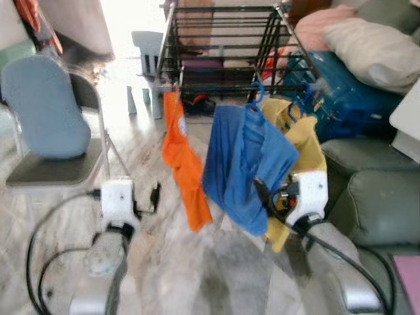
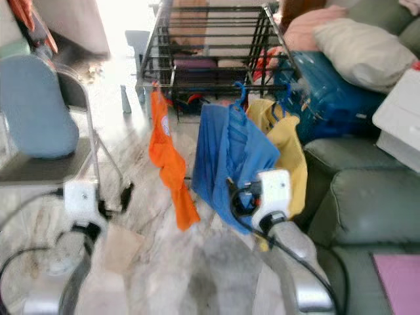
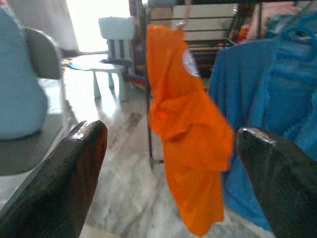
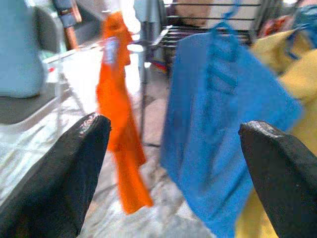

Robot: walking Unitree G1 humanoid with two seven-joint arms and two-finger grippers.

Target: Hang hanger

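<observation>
Hanger: The blue hanger [image 1: 254, 93] sits hooked on the front rail of the black rack [image 1: 223, 46], carrying the blue shirt [image 1: 246, 164]. From my seat the hang looks done, though blur stops me from seeing how deep the hook sits on the rail.

Neighbours: An orange shirt [image 1: 185, 164] hangs just beside it on the robot's left; a yellow shirt [image 1: 303, 141] hangs behind, on its right, on a second blue hook.

Right gripper: The right gripper [image 4: 173, 163] is spread wide and holds nothing, its two fingers [image 4: 64, 168] framing the blue shirt in the wrist view. In the head view the wrist sits low, right against the shirt's lower hem.

Left gripper: The left gripper [image 3: 168, 178] is likewise spread and empty, facing the orange shirt, well apart from the rack.

Surroundings: Grey chair [image 1: 49, 125] to the left, green sofa [image 1: 374, 197] to the right, marble floor [image 1: 197, 262] below.

Risk, snag: I judge the main danger is the right arm's black cable or a finger catching the blue cloth as I pull away, dragging the hanger off the rail.

Risk, sway: A knock to the rack could swing all three garments and unseat a shallow hook.

Risk, sight: The head views are blurred, so I cannot confirm the seat of the hook before backing off.
</observation>
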